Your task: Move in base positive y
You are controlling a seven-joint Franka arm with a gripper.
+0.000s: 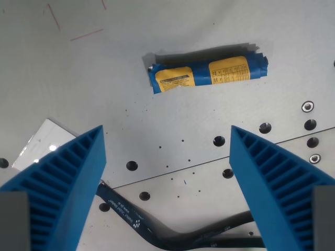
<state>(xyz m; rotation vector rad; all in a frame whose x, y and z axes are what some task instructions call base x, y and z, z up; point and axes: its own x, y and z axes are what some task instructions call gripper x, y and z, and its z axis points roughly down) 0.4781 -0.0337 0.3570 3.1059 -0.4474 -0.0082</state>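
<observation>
Well ahead of gripper (166, 149): blue-yellow packet (207, 74), jaws spread, empty.

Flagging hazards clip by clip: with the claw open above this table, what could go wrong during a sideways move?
1. The dark strap lies below the open claw; a low pass might snag it.
2. The blue and yellow roll lies loose on the table; if the path crosses it, a finger could knock it away.

Blue ribbed hand (167, 157); blue packet (207, 73) with yellow printed labels; white bench (157, 31) dotted with dark holes.
</observation>
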